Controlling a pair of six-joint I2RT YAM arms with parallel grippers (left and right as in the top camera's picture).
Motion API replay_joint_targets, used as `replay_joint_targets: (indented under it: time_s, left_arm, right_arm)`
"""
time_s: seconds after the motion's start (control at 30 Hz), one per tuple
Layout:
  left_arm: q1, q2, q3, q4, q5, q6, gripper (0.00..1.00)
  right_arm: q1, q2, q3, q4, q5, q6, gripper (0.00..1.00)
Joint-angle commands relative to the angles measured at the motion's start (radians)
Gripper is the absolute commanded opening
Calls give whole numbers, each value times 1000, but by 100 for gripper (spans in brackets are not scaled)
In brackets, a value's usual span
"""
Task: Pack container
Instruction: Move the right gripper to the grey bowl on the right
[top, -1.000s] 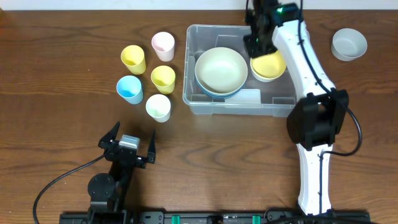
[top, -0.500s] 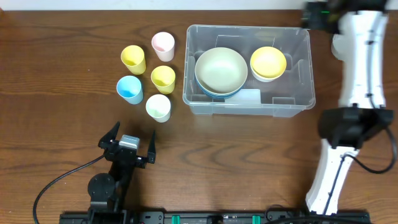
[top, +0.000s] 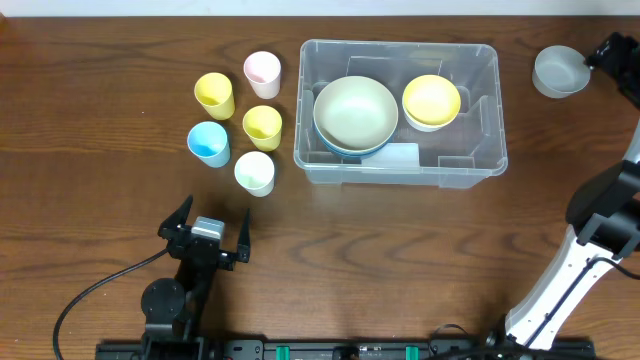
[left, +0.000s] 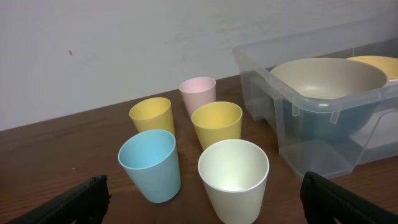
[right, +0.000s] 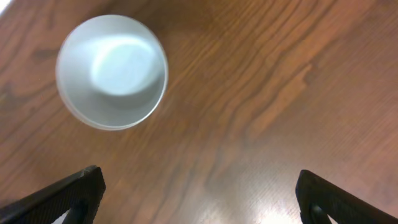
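Two arms work at a brown wooden table (top: 90, 220), which I read from my side outward. Nearest me, close to the front edge, the left gripper (top: 212, 218) has its fingers spread wide with nothing between them. Its wrist camera looks across at five cups standing upright, mouths up.

First comes the cream cup (top: 254, 172), then the blue cup (top: 208, 143) to its left. A yellow cup (top: 262, 126) stands behind the cream one and a second yellow cup (top: 214, 95) behind the blue one. The pink cup (top: 262, 73) is farthest.

Just right of the cups, toward the far side of the table, sits the open-topped container (top: 484, 120), with a whitish label (top: 402, 155) by its near wall. Inside it, on the left, I see a large beige bowl (top: 355, 112) resting in a blue bowl (top: 335, 150). On the right, a yellow bowl (top: 431, 98) sits on a white bowl (top: 428, 125).

Off the container's far right corner, apart from it, a grey bowl (top: 558, 70) stands alone on the wood. The right gripper (right: 198, 186) hovers just beside that bowl, its fingers wide apart and holding nothing. In its wrist camera the bowl lies ahead and to the left.
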Motion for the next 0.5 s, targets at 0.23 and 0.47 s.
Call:
replay_joint_targets:
  time_s: [0.23,0.47]
  left_arm:
    - [5,-1,-19,-32,6,10,98]
    - [5,-1,-19,-32,6,10,98]
  right_arm:
    - [-2,43,-164,229,-76,53,99]
    - [0,130,-164,272,-76,57,99]
